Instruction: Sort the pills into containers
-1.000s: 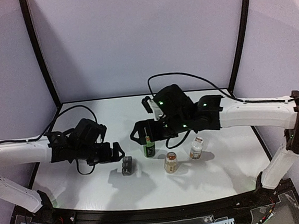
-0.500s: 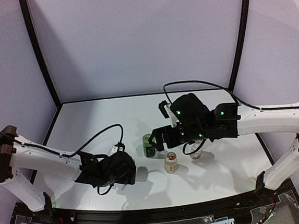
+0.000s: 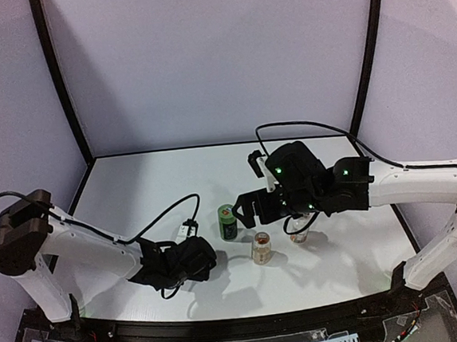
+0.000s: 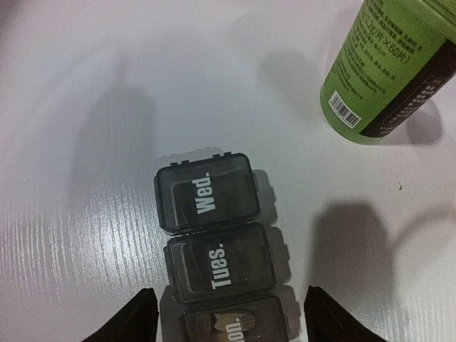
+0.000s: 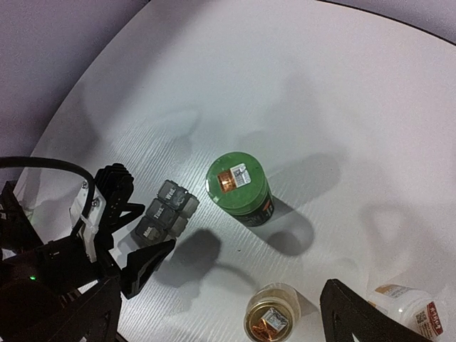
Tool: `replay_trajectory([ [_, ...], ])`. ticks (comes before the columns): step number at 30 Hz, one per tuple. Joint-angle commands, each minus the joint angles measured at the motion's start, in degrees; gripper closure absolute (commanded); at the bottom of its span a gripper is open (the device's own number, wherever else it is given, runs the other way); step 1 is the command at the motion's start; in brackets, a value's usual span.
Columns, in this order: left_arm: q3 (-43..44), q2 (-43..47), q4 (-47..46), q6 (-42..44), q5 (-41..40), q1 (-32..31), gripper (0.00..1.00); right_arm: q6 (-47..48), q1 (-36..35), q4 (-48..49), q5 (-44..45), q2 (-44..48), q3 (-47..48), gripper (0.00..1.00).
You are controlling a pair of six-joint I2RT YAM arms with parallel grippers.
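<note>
Your left fingers [image 4: 142, 317] straddle Mon. end of pill box [image 4: 214, 242], partly open, not touching: likely set to pin box steady on worktop [image 4: 85, 85]. Box lies near green bottle [image 4: 388, 64]. Right fingers [image 5: 356, 313] wide open, empty, near same bottle, placed for pick.

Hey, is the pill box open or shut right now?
Shut, as far as shown. On the pill box, the Wed. and Tues. lids lie flat over their compartments. The third is cut off at the frame edge: cannot tell.
</note>
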State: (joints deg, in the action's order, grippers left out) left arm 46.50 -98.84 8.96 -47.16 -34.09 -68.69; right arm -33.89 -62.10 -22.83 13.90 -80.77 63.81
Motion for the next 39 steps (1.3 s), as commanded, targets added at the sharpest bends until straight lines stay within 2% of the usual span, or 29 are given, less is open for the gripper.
replay_trajectory([
  [1, -0.8, -1.1, -1.0, 2.1, -1.6, -0.2, 0.31, 0.4, 0.5, -0.3, 1.1, 0.7, -0.7, 0.02],
  [7, -1.7, -1.5, -0.7, 2.8, -3.2, -0.2, 0.33, 0.1, 0.6, -0.2, 1.5, 1.5, -1.2, 0.02],
  [10, -2.0, -1.7, -1.0, 4.5, -4.1, -0.2, 0.38, 0.1, 0.6, -0.2, 1.4, 1.7, -1.2, 0.02],
  [11, -2.2, -1.6, -1.7, 5.7, -4.2, -0.2, 0.42, 0.1, 0.6, -0.3, 1.3, 1.8, -1.2, 0.02],
  [16, -4.4, -0.4, -6.0, 10.4, -3.9, -0.2, 0.45, 0.4, 0.6, -0.5, 1.0, 2.8, -1.5, 0.02],
  [20, -6.7, 1.1, -10.3, 13.1, -3.5, -0.2, 0.51, 0.7, 0.6, -0.6, 0.9, 3.9, -2.0, 0.02],
  [26, -8.8, 7.5, -13.7, 19.3, -0.5, -0.2, 0.6, 9.3, 0.6, 1.6, -5.5, 6.7, -2.8, 0.02],
  [30, -9.9, 13.4, -13.9, 23.4, 1.6, -0.2, 0.64, 11.5, 0.6, 1.1, -7.6, 9.0, -2.7, 0.02],
  [34, -9.9, 19.8, -11.8, 25.1, 3.5, -0.2, 0.64, 5.4, 1.4, 0.8, -10.2, 9.9, -2.4, 0.02],
  [39, -9.7, 29.2, -12.3, 28.2, 6.9, -0.3, 0.63, -9.7, 7.5, 8.8, -29.7, 7.0, -2.6, 0.02],
])
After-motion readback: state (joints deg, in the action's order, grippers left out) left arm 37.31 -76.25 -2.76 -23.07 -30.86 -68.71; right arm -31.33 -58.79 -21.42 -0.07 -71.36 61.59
